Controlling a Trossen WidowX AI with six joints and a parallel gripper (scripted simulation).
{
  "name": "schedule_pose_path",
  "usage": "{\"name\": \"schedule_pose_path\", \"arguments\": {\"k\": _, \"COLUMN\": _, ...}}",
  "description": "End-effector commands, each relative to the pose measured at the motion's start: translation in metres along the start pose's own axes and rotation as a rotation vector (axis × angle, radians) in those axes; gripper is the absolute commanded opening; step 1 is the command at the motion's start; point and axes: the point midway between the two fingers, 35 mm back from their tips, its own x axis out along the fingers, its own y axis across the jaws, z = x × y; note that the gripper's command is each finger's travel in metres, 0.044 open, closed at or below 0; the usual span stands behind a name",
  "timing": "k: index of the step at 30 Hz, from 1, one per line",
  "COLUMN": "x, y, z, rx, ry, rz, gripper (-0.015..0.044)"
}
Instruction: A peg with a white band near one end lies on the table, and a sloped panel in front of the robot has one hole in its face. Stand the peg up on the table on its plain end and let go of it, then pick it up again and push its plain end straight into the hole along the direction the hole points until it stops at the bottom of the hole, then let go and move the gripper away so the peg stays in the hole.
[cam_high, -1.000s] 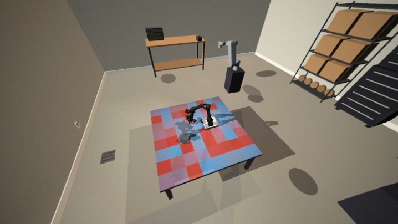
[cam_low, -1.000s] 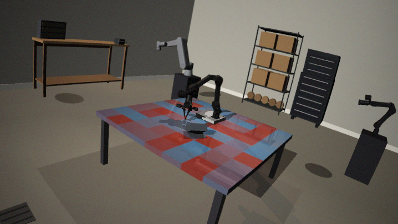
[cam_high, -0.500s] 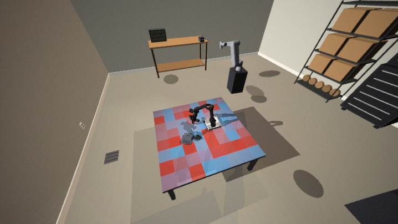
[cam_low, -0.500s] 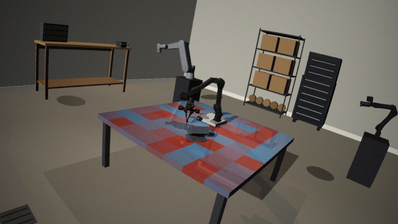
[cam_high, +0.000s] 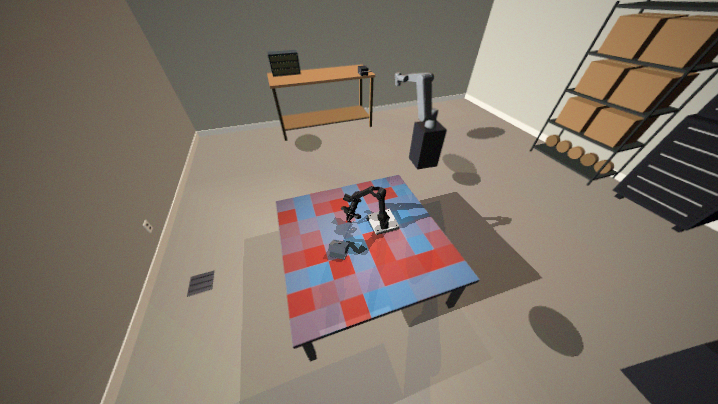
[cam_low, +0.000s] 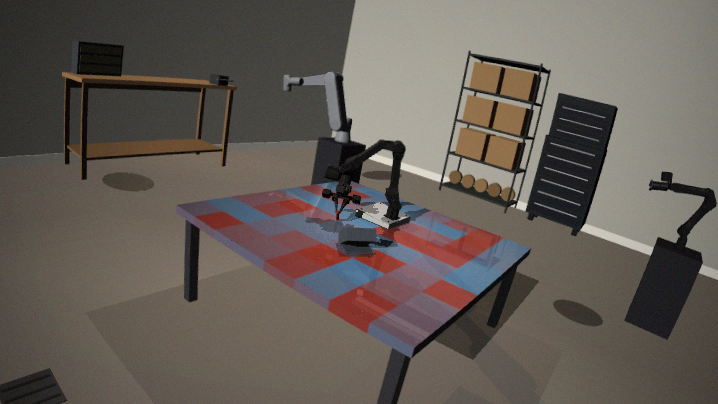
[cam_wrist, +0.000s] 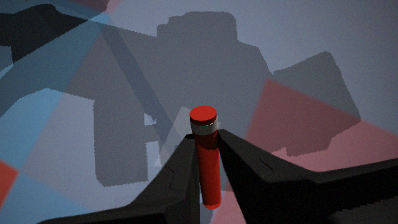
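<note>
The red peg (cam_wrist: 209, 172) (cam_low: 337, 215) is held between the two black fingertips. Its white-banded end shows at the top of the peg in the wrist view, just past the fingertips, and its plain end is lower in that view. My gripper (cam_wrist: 205, 138) (cam_high: 348, 218) is shut on the peg near the band. The gripper's shadow lies apart from the fingers, and the peg appears to be off the table; the exact gap is hard to tell. The grey sloped panel (cam_high: 337, 249) (cam_low: 357, 234) stands on the table, nearer the top and exterior views than the gripper. Its hole cannot be made out.
The patchwork table (cam_high: 416, 266) (cam_low: 351, 311) carries the panel and the arm's white base plate (cam_high: 375, 224) (cam_low: 374, 216). The base plate is to the right of the gripper in the top and exterior views. Shadows of the arm and gripper fall across the table. Other furniture stands away from the table.
</note>
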Motion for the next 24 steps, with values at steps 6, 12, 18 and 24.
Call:
{"name": "schedule_pose_path", "arguments": {"k": 6, "x": -0.003, "y": 0.002, "z": -0.005, "rx": 0.002, "ry": -0.073, "rz": 0.006, "gripper": 0.0050}}
{"name": "schedule_pose_path", "arguments": {"k": 12, "x": -0.006, "y": 0.003, "z": -0.008, "rx": 0.002, "ry": -0.124, "rz": 0.007, "gripper": 0.0050}}
{"name": "schedule_pose_path", "arguments": {"k": 18, "x": -0.008, "y": 0.003, "z": -0.011, "rx": 0.002, "ry": -0.175, "rz": 0.007, "gripper": 0.0050}}
{"name": "schedule_pose_path", "arguments": {"k": 24, "x": -0.011, "y": 0.003, "z": -0.015, "rx": 0.002, "ry": -0.227, "rz": 0.007, "gripper": 0.0050}}
